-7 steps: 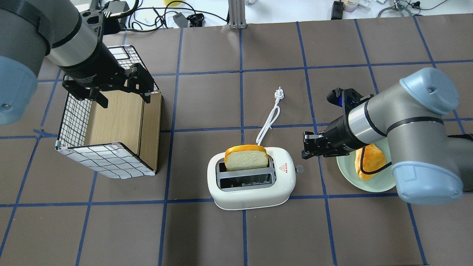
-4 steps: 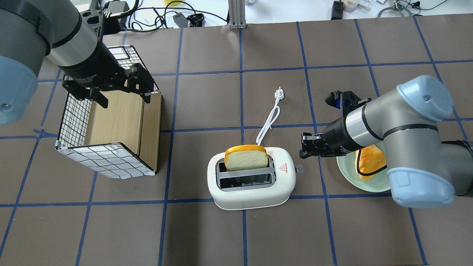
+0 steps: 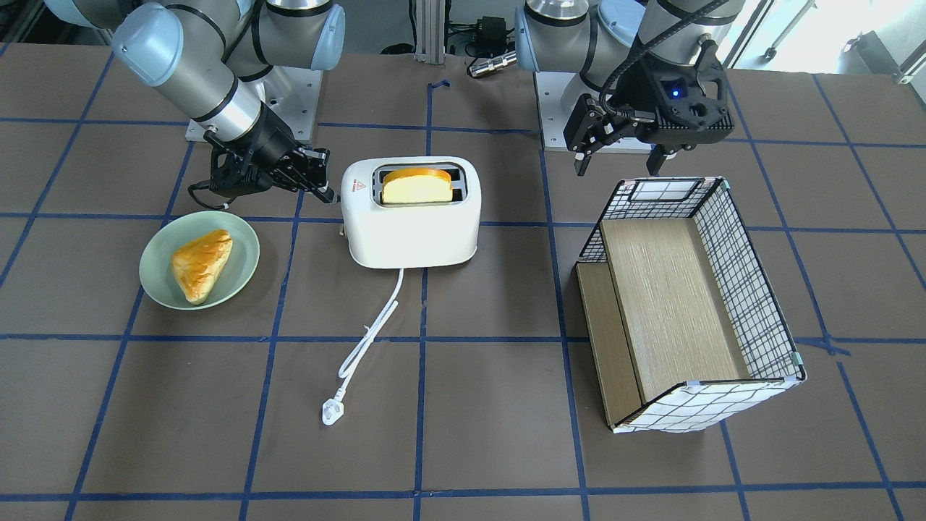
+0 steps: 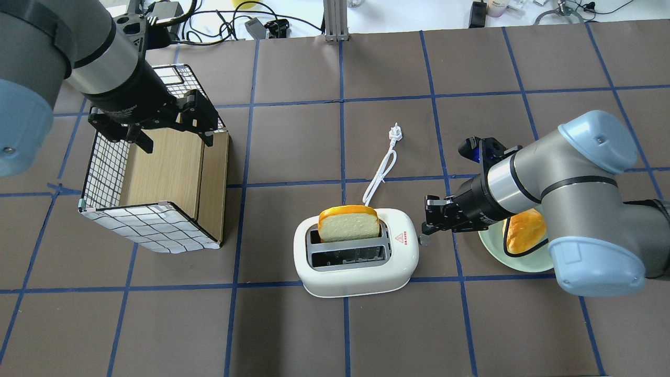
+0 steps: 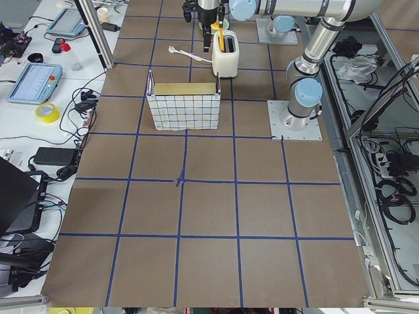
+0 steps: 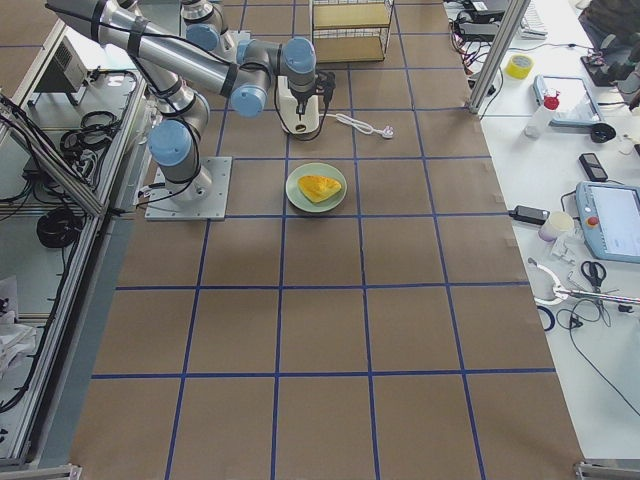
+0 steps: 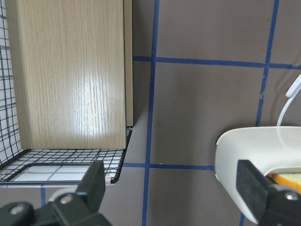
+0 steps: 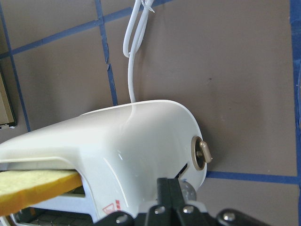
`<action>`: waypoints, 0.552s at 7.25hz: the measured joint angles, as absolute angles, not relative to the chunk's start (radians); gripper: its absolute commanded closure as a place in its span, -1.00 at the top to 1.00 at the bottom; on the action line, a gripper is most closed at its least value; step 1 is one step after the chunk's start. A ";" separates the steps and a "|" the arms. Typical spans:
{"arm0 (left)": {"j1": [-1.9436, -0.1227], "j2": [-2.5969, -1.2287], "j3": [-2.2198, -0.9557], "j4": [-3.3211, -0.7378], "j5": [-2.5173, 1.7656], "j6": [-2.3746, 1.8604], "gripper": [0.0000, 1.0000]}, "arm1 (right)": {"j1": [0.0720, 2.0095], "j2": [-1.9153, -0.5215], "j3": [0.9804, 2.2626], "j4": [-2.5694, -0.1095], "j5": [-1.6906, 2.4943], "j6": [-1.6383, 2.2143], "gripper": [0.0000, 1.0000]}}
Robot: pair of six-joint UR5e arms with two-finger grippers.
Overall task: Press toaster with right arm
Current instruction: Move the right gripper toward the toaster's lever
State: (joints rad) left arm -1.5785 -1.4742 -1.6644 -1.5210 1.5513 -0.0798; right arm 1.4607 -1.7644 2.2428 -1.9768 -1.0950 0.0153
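Observation:
The white toaster (image 4: 356,262) stands mid-table with a slice of bread (image 4: 349,222) upright in its far slot; it also shows in the front view (image 3: 412,224). Its grey lever knob (image 4: 424,241) sticks out of the end that faces my right arm. My right gripper (image 4: 426,228) is shut and empty, with its tips just above and beside the knob. In the right wrist view the shut fingers (image 8: 168,188) partly cover the knob (image 8: 189,191). My left gripper (image 4: 170,130) is open and empty above the wire basket (image 4: 104,167).
A green plate (image 4: 492,252) with a pastry (image 4: 523,230) lies under my right forearm. The toaster's white cord runs away from it to a plug (image 4: 396,132). The wire basket with wooden shelves lies on its side at the left.
My right gripper has moved down and toward the toaster's lever knob, and its tips are now next to it. The left arm, toaster and bread have not moved.

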 measured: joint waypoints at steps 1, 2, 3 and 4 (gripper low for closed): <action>-1.578 -1.474 -1.664 -1.521 1.551 -0.080 1.00 | 1.461 -1.764 2.242 -1.959 -1.099 0.015 -1.00; -1.578 -1.474 -1.664 -1.521 1.552 -0.080 1.00 | 1.461 -1.764 2.240 -1.945 -1.105 0.015 -1.00; -1.578 -1.474 -1.664 -1.521 1.552 -0.080 1.00 | 1.461 -1.764 2.238 -1.938 -1.111 0.015 -1.00; -1.578 -1.474 -1.664 -1.521 1.552 -0.080 1.00 | 1.461 -1.763 2.238 -1.935 -1.114 0.015 -1.00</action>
